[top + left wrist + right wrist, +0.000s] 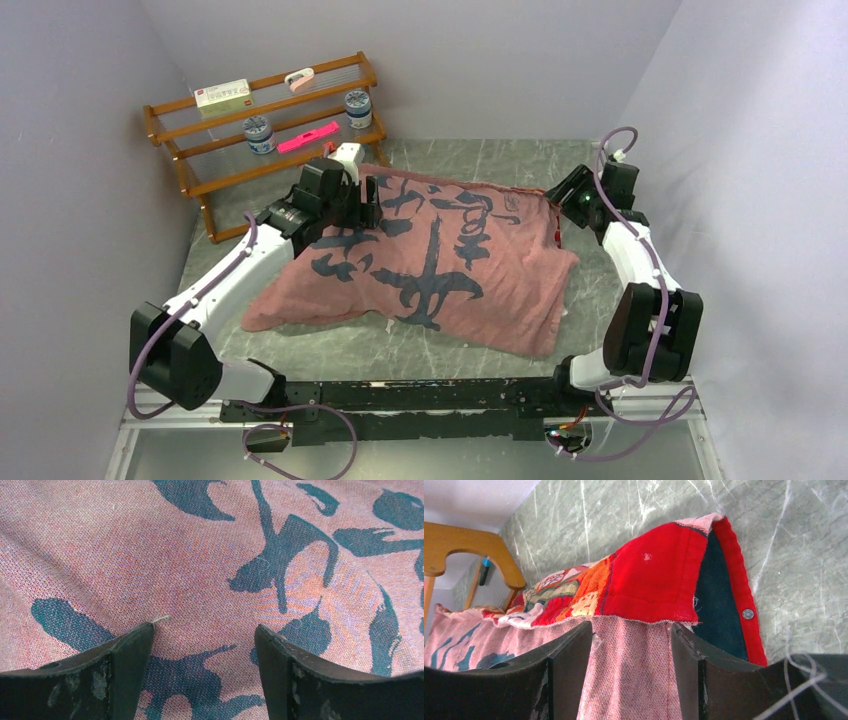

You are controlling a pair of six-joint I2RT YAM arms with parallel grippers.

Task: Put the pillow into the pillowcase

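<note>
At the far left, the wooden rack (190, 165) stands apart from your work. Your left gripper (204, 630) hangs unclenched over the far-left corner of the pillowcase (430, 260), with nothing pinched. The case lies pale side up on the table (340, 350) and bulges. No white pillow shows, so I judge it inside. Your right gripper (631, 627), jaws parted, straddles pink cloth at the mouth. There the red hem (649, 580) folds back beside a snap (748, 613). Your next move is probably to straighten that hem, and the fold may get in your way.
</note>
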